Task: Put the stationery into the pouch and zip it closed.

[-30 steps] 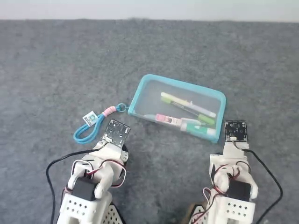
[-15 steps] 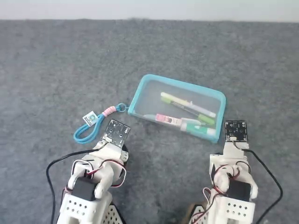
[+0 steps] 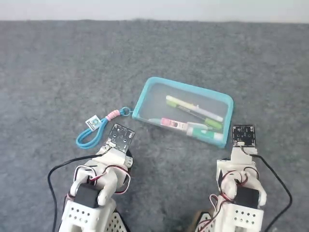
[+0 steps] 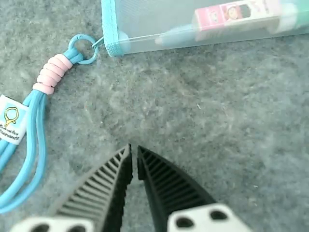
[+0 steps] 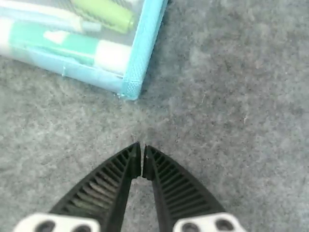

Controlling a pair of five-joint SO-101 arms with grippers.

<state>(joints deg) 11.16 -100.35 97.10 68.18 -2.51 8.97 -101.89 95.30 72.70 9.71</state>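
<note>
High view: turquoise-trimmed translucent mesh pouch (image 3: 153, 102) flat on grey felt-like tabletop (image 3: 58, 63), ahead of both arms. Stationery inside: yellow-green highlighter (image 3: 193, 107), pink-labelled white pen (image 3: 173, 123), mint-and-white marker (image 3: 206, 134) along the pouch edge nearest the arms. Blue cord strap (image 3: 91, 136) with pink beads clipped to the pouch corner, lying on the tabletop ahead of the left arm and off to its left.

Left wrist view: left gripper (image 4: 133, 147) closed to a sliver, nothing between the black ribbed jaws, tips over bare tabletop (image 4: 231, 106). Pouch (image 4: 145, 21) corner ahead, well apart from the tips, pen (image 4: 236, 15) visible through the mesh. Turquoise ring (image 4: 82, 48) joining strap (image 4: 36, 125) to pouch, ahead and to the left of the gripper, not touching it.

Right wrist view: right gripper (image 5: 141, 145) likewise pinched nearly together, empty, over tabletop (image 5: 231, 87). Pouch (image 5: 145, 46) corner just ahead of the tips, slightly left, a small gap between. Marker (image 5: 63, 46) against that pouch edge, a green highlighter end (image 5: 104, 12) behind it.
</note>
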